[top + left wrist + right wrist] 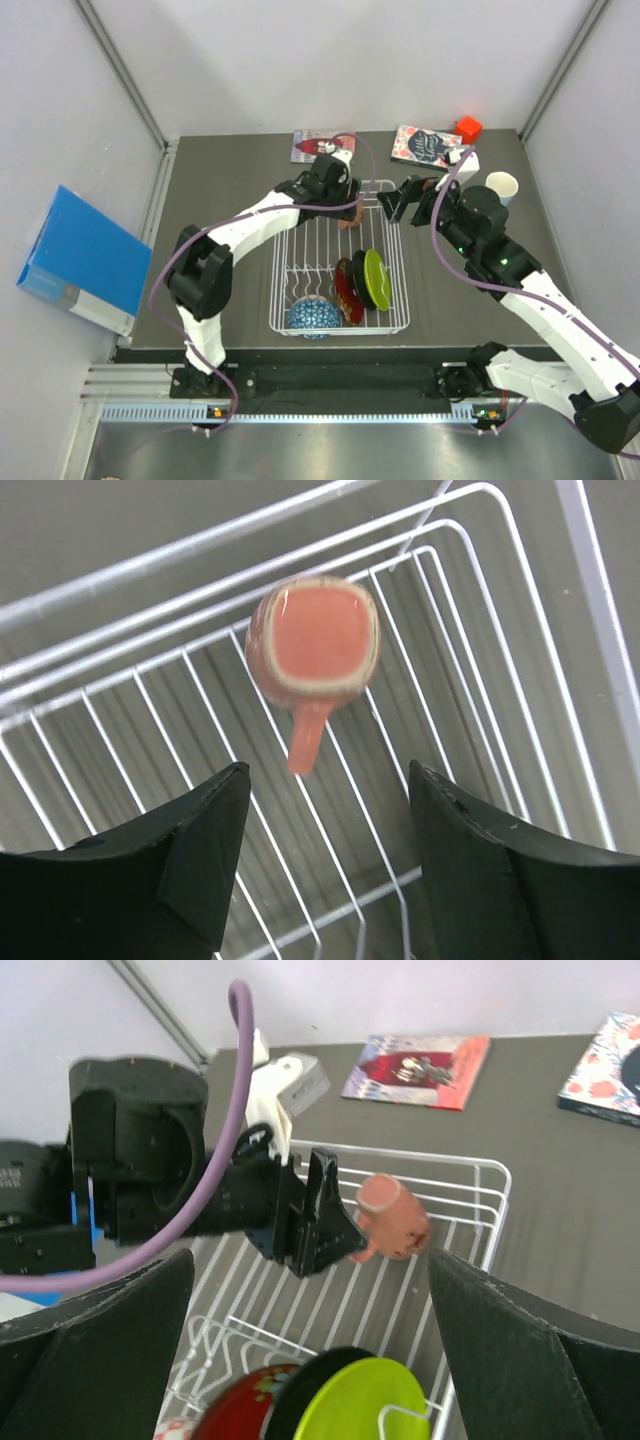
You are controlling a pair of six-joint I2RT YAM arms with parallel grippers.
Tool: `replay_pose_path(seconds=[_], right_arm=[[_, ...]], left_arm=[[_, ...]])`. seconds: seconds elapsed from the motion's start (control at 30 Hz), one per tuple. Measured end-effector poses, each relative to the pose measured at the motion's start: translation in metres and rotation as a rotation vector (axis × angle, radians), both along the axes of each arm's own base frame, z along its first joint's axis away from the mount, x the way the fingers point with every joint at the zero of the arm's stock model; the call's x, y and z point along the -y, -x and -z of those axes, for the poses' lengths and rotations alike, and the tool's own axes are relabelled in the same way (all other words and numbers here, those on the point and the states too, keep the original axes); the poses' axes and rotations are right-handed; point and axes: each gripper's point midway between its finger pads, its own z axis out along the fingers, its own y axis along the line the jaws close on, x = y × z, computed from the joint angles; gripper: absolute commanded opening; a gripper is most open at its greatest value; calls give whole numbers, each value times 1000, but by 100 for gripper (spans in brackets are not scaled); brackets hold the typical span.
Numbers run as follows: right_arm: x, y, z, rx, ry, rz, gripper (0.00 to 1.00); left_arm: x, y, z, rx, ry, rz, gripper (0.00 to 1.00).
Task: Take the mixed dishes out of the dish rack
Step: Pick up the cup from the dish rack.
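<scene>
Step in hand, likely: picking the small salmon-pink cup from the far right corner of the dish rack. The left gripper hovers near it, fingers open. The next move calls for lowering and closing. The right gripper has its fingers spread, empty.

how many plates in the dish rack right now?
3, upright side by side in the near-right of the white wire dish rack: red patterned plate leftmost, black plate middle, lime green plate rightmost. More could hide behind them.
</scene>
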Motion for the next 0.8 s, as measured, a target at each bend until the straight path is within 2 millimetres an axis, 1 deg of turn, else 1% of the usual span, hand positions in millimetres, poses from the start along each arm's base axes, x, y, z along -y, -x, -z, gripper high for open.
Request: replay_pose_path(seconds=[0.13,0.27,0.4,0.47,0.6,0.67,0.73,0.77,0.8], right_arm=[[6,0,12,-27,49,22,100],[9,0,16,-34,74,27,100],[9,0,18,-35,82,27,100],[9,0,19,-37,84,28,100],[10,0,19,-38,88,34,100],[11,0,20,-39,92,34,100],[12,0,21,-41,96,37,100],[12,0,21,-41,96,38,100],[12,0,21,-41,97,40,100]], left_arm=[[5,-11,8,3,-46,33,69],[3,-18,9,16,-80,45,69],[5,-23,13,21,-100,57,66],[6,-25,19,14,-111,64,63],[7,-22,42,-30,-133,79,59],[7,-19,52,-55,-143,87,53],[6,-17,60,-75,-154,89,44],[5,-17,63,-82,-157,89,37],[6,-16,64,-85,-157,90,35]])
